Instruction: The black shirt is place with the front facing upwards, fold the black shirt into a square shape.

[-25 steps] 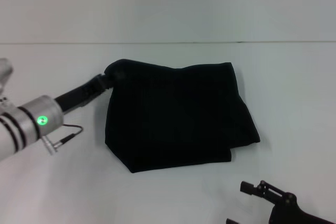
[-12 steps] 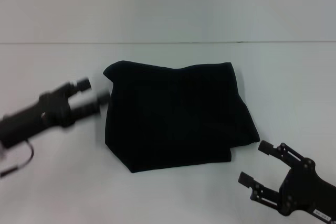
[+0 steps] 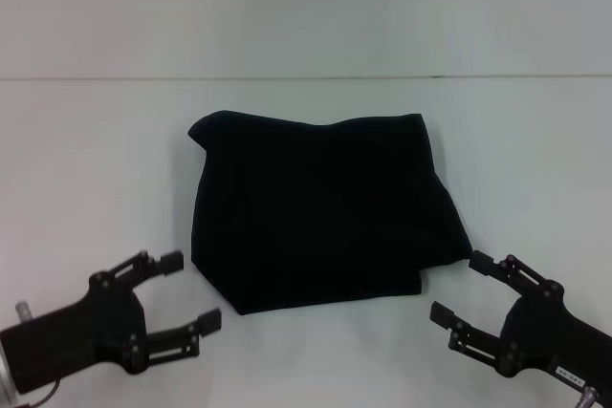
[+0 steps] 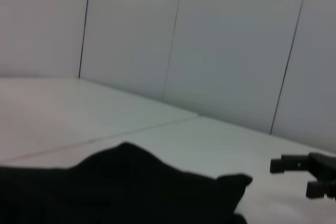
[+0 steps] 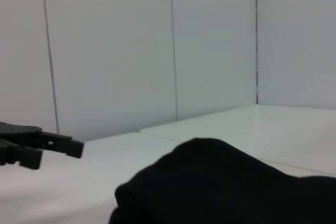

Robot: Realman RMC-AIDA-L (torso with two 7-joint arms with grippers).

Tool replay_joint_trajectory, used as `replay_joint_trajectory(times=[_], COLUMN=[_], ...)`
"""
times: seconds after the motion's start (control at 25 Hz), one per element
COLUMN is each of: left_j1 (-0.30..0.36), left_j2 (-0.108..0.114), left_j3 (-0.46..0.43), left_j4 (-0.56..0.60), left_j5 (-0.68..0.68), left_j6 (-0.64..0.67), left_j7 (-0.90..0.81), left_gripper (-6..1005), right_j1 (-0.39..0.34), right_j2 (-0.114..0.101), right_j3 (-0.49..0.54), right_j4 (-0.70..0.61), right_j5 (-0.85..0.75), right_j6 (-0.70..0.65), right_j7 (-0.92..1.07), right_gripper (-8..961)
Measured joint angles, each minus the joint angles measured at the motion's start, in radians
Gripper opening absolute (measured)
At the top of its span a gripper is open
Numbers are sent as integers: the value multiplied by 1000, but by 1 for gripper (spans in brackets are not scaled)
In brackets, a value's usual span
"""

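From the head camera, the black soft-cloth shirt (image 3: 320,209) is lying folded into a rough, slightly skewed rectangle near the middle of the white table (image 3: 535,150), with no lettering showing. The left gripper (image 3: 189,291) is hovering over the table by the near left corner of the shirt, its black fingers spread apart and holding nothing, close to the cloth but not touching it. The right gripper (image 3: 461,288) is sitting by the near right corner, fingers likewise parted and empty, just clear of the cloth's edge.

In the left wrist camera, the shirt (image 4: 121,190) is filling the low foreground as a dark rumpled mound, and the right gripper (image 4: 294,174) is showing beyond it with its two fingers apart, against pale wall panels (image 4: 231,45).

In the right wrist camera, the shirt (image 5: 226,187) is bulking up close, and the left gripper (image 5: 44,148) is reaching in from the side, fingers separated, above the table surface.
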Motion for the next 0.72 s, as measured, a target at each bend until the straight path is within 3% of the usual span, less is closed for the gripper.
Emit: replay_joint_trajectory(times=[0.44, 0.72], left_j1=[-3, -4], left_j2=[4, 4], left_j3=[-2, -13], left_j4=[-35, -36], left_j5=[48, 42], left_j6=[-73, -53], left_j7=[-3, -4], left_gripper=[946, 946], right_j1=[-2, -4], right_j2=[0, -1], right_j3=[10, 10], right_j4=[11, 15], right_j5=[0, 0], right_j6=[30, 28], right_j7=[-7, -7], right_gripper=[883, 883])
